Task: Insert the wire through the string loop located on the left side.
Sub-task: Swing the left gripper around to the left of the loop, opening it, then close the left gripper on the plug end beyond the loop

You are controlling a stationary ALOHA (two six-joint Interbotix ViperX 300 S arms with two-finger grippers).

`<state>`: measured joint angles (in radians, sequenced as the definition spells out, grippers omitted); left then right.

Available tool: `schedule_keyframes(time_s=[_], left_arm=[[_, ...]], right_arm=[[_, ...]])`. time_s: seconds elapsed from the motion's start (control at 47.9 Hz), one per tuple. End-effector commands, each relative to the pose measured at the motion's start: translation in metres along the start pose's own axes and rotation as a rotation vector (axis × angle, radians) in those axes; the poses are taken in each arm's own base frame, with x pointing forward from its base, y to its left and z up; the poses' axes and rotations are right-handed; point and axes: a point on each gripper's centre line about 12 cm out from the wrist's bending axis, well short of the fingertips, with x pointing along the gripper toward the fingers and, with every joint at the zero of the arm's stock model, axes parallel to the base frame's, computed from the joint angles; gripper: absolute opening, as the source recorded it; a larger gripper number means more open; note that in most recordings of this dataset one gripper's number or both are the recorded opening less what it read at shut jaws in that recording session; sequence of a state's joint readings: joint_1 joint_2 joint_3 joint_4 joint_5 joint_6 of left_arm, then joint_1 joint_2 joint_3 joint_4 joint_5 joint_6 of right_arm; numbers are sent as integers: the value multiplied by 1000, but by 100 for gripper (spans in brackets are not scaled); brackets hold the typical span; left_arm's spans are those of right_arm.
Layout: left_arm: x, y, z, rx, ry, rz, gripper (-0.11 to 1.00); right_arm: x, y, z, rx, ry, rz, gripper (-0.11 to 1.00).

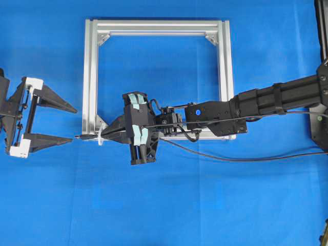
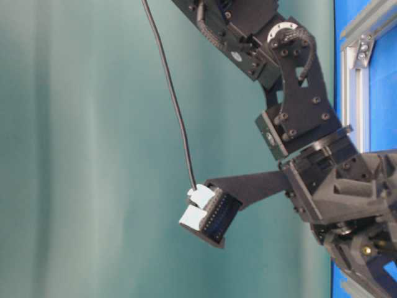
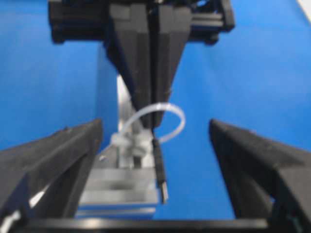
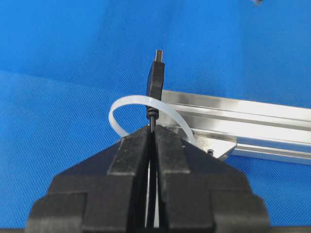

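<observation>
My right gripper [image 1: 104, 135] [image 4: 152, 129] is shut on the thin black wire [image 1: 215, 154] just behind its plug [image 4: 155, 77] [image 3: 160, 170]. The plug pokes leftward, apparently through the whitish string loop [image 4: 116, 114] [image 3: 181, 121], which sits at the front left corner of the silver frame [image 1: 90, 77]. My left gripper [image 1: 74, 124] stands wide open to the left of the frame, holding nothing. In the left wrist view its fingers [image 3: 53, 160] spread far either side of the plug without touching it. In the overhead view the plug tip [image 1: 80, 137] lies just right of the lower fingertip.
The square aluminium frame [image 4: 243, 116] lies on the blue mat [image 1: 179, 205]. The right arm [image 1: 277, 100] reaches across the frame's front bar. The wire trails right along the mat to the table's right edge. A black base [image 1: 319, 123] stands at the far right.
</observation>
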<state>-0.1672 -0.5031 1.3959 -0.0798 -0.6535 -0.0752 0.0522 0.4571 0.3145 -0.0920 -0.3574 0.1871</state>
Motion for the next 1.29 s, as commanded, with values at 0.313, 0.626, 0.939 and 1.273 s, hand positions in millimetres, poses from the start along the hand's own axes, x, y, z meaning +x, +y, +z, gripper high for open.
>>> schedule_keyframes(time_s=[0.313, 0.626, 0.939, 1.273], left_arm=[[25, -1, -9, 4, 86, 5, 92], [58, 1, -39, 1, 237, 28, 91], [58, 1, -39, 2, 236, 27, 91], [59, 1, -37, 3, 230, 26, 91]], right_arm=[[-2, -1, 20, 4, -51, 0, 0], [-3, -2, 19, 5, -45, -3, 0], [-3, -3, 19, 5, -47, -4, 0], [-3, -4, 19, 6, -45, -6, 0]])
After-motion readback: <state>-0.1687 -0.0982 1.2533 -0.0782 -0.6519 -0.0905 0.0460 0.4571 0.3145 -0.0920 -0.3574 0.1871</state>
